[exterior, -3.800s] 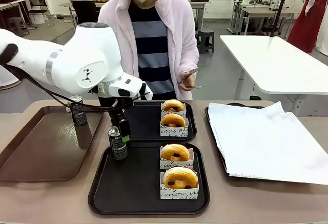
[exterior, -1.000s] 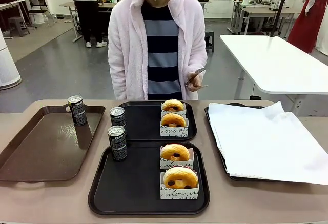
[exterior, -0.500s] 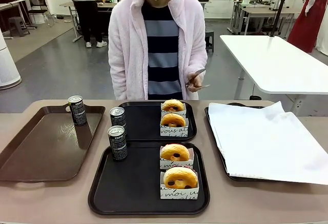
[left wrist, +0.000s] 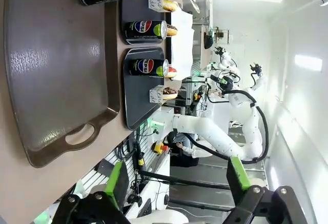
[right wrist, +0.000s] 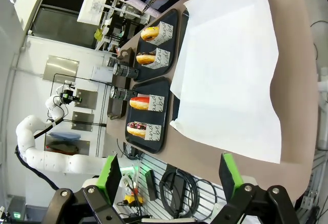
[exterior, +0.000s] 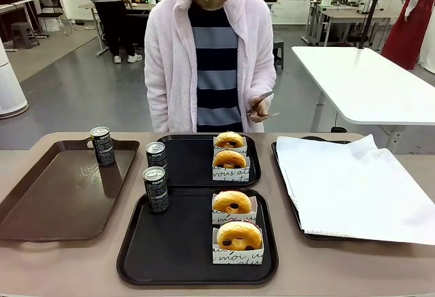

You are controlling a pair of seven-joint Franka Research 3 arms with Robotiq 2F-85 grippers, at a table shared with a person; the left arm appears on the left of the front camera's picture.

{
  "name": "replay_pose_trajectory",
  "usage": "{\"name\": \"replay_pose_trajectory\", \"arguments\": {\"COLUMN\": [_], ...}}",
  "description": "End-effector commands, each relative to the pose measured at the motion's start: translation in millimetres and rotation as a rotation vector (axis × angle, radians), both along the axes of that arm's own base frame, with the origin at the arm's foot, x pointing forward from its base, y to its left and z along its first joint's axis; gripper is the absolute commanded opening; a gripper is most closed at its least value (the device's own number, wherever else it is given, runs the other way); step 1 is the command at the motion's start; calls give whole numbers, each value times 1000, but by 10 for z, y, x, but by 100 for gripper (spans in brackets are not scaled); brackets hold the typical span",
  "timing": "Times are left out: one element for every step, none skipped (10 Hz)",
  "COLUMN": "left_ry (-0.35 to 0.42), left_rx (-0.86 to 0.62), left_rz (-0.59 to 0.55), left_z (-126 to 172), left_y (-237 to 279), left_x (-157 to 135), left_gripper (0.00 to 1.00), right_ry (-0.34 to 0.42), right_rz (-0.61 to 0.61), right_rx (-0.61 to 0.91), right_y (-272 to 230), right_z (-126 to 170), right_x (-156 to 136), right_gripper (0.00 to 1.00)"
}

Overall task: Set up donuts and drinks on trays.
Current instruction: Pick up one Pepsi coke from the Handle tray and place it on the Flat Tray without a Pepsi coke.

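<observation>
Biggest on the table (exterior: pixel 380 270), the long brown tray (exterior: pixel 41 202) at the left, smooth and glossy, its long axis running away toward the person (exterior: pixel 214 52), with a cut-out handle at the near end in the left wrist view. On its far right corner stands one can (exterior: pixel 102 146), upright. At the right, a crumpled white paper sheet (exterior: pixel 353 188) covers a dark tray (exterior: pixel 284 175).

In the middle, two black trays, nearly square, rounded corners, raised rims, set one behind the other: near tray (exterior: pixel 170 249), far tray (exterior: pixel 194 168), edges just about touching. Each carries two donuts along its right side and one can at its left. Near donuts (exterior: pixel 238 234) and (exterior: pixel 232 202), far donuts (exterior: pixel 230 159) and (exterior: pixel 229 139): golden-brown rings, holes facing the camera, propped in white script-printed sleeves. Cans (exterior: pixel 156 189) and (exterior: pixel 156 154) stand upright, slim, dark, silver-topped.

Left gripper (left wrist: pixel 177 183) hangs wide open, holding nothing. Right gripper (right wrist: pixel 169 175) likewise spread wide, green pads apart, empty.

The person's hand (exterior: pixel 258 105) holds tongs (exterior: pixel 262 100).
</observation>
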State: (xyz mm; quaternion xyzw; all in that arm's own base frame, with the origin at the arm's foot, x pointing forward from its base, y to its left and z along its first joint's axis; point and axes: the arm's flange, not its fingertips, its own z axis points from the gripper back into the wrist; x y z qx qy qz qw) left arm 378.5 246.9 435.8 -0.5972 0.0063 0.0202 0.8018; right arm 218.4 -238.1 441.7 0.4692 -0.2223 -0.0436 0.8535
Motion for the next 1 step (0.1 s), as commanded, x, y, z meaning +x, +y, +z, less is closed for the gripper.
{"name": "replay_pose_trajectory", "arguments": {"left_ry": [4], "left_rx": [-11], "left_rz": [5], "left_z": [-5], "left_y": [9], "left_x": [-19], "left_gripper": [100], "right_ry": [-26], "right_rz": [2], "right_rx": [14], "right_y": [-2], "right_z": [-6], "right_x": [20], "right_gripper": [100]}}
